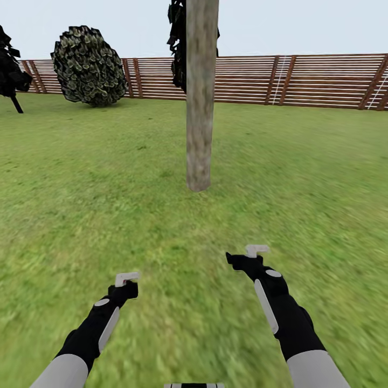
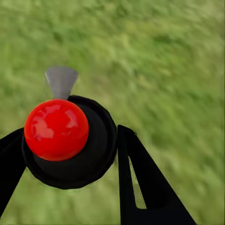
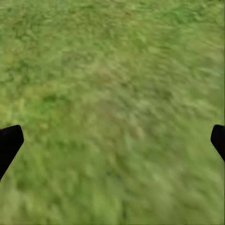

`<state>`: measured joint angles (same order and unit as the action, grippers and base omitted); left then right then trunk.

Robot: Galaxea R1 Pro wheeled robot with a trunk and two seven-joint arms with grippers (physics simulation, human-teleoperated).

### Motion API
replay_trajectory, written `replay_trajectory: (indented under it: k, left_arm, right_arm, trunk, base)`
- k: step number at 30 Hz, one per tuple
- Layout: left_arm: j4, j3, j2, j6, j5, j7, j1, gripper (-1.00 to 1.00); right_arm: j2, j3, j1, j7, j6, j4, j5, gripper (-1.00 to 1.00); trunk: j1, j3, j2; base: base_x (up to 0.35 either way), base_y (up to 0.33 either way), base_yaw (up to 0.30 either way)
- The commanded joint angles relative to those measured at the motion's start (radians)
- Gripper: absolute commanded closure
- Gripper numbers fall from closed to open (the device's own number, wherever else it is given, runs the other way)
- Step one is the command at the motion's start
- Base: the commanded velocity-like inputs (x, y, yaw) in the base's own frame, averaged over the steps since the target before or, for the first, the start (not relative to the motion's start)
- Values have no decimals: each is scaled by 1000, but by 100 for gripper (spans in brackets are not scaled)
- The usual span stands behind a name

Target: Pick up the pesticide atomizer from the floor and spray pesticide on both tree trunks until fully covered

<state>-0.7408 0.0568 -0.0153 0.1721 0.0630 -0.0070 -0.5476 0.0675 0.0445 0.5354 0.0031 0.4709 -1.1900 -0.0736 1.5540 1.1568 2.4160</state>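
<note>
We are holding the pesticide atomizer in the left gripper. Its two black fingers are pressing on either side of the dark round body, which has a red dome on top and a grey nozzle reaching out over the grass. The right gripper is hanging wide open and empty above the lawn.

The tree trunk is standing upright, barely tilted, far ahead and between the two arms. From the left gripper it lies forward and to the right, well apart. We are judging that the nozzle needs swinging right and up toward that mottled column, and that we are probably too far off for the spray to reach the bark.
</note>
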Motion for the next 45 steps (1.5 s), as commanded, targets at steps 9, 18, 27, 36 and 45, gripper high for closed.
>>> replay_trajectory:
  k: [9, 18, 27, 36, 45]
  left_arm:
    - [0, 0, 0, 0, 0, 1, 0, 100]
    - [-2, 0, 0, 0, 0, 0, 0, 100]
    - [-2, 0, 0, 0, 0, 0, 0, 100]
    - [-2, 0, 0, 0, 0, 1, 0, 100]
    - [-2, 0, 0, 0, 0, 0, 0, 100]
  right_arm:
    - [0, 0, 0, 0, 0, 0, 0, -100]
    - [0, 0, 0, 0, 0, 0, 0, -100]
    - [0, 0, 0, 0, 0, 0, 0, -100]
    - [0, 0, 0, 0, 0, 0, 0, -100]
    - [0, 0, 0, 0, 0, 1, 0, -100]
  trunk:
    - [0, 0, 0]
    - [0, 0, 0]
    - [0, 0, 0]
    - [0, 0, 0]
    - [0, 0, 0]
  base:
    - [338, 0, 0]
    - [338, 0, 0]
    - [338, 0, 0]
    - [338, 0, 0]
    - [338, 0, 0]
